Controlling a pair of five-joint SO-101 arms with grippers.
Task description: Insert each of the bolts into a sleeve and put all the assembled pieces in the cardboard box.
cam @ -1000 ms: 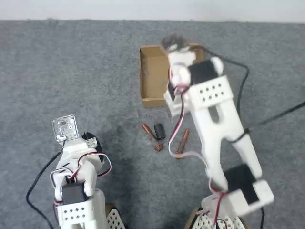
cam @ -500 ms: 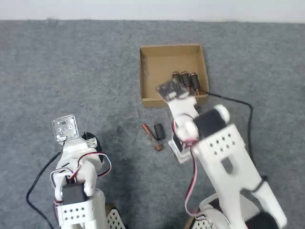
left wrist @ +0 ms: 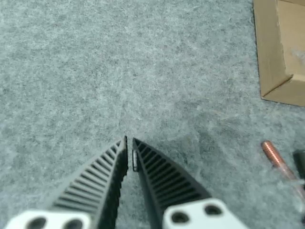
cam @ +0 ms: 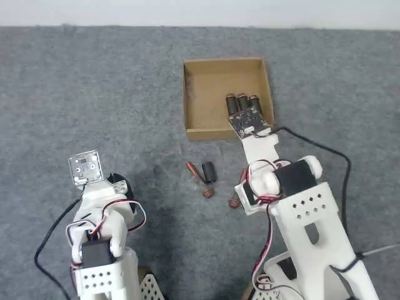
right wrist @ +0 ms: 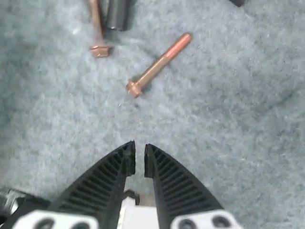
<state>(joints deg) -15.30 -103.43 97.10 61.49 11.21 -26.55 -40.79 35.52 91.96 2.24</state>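
Observation:
The cardboard box (cam: pixel 206 94) sits at the far middle of the table with three assembled pieces (cam: pixel 242 102) along its right wall. In front of it lie a copper bolt (cam: pixel 199 178) and a black sleeve (cam: pixel 209 171) side by side. A second bolt (cam: pixel 234 202) pokes out from under the right arm. In the right wrist view my right gripper (right wrist: pixel 138 149) is shut and empty, just short of that loose bolt (right wrist: pixel 158 65); the other bolt (right wrist: pixel 96 26) and sleeve (right wrist: pixel 117 13) lie beyond. My left gripper (left wrist: pixel 128 141) is shut and empty over bare carpet, well left of the bolt (left wrist: pixel 276 160).
Grey carpet covers the table. The left arm (cam: pixel 100 212) is folded back at the near left. A corner of the box (left wrist: pixel 279 47) shows in the left wrist view. The right arm's cable (cam: pixel 325 150) trails beside the box.
The right arm has pulled back from over the box toward the near side and now hangs over the loose bolts, uncovering the three pieces in the box. The left arm has not moved.

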